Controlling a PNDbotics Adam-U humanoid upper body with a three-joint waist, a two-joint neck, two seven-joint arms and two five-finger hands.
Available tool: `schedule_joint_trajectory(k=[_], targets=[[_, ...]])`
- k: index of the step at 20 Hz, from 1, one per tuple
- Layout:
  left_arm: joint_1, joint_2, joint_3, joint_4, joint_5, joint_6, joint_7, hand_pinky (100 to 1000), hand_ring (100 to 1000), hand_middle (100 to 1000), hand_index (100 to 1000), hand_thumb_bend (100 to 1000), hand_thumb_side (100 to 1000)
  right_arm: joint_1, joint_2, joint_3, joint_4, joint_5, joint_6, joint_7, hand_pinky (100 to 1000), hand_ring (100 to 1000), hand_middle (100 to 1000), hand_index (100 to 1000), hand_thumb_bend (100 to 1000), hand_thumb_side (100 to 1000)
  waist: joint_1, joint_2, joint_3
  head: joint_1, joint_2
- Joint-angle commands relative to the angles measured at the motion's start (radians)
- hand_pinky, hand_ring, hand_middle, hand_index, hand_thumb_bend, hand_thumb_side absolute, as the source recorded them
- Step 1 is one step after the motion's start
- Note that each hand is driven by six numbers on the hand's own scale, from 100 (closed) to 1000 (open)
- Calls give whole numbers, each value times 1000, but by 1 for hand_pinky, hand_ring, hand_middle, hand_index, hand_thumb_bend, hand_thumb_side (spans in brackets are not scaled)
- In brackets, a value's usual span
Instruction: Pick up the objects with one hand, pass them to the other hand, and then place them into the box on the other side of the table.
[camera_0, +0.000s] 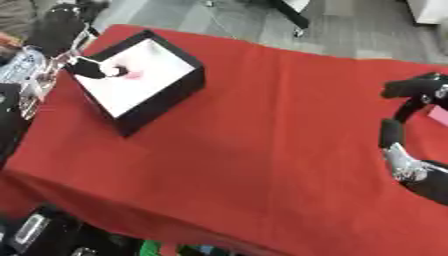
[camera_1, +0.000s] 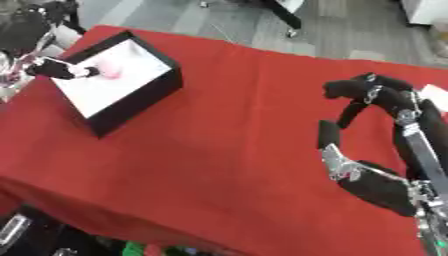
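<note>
The left hand (camera_0: 87, 67) reached from the upper left over the rim of the black box (camera_0: 166, 97), which sat on the red desk (camera_0: 262, 150) near its far left corner. Its fingers (camera_1: 87, 71) touched a small pink object (camera_0: 131, 73) lying on the box's white floor — whether they pinched it or merely rested beside it could not be told. The right hand (camera_1: 376, 145) hung above the desk's right side, well apart from the box, its fingers curled in a loose arc and grasping nothing — palm turned toward the box.
</note>
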Motion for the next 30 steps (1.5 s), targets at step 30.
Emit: schedule_joint_trajectory(k=[30], targets=[[90, -557, -119, -577, 1140, -37, -840, 829, 982, 813, 912, 100, 655, -135, -446, -252, 857, -34, 94, -100, 848, 702, 907, 931, 320, 663, -46, 28, 61, -649, -3]])
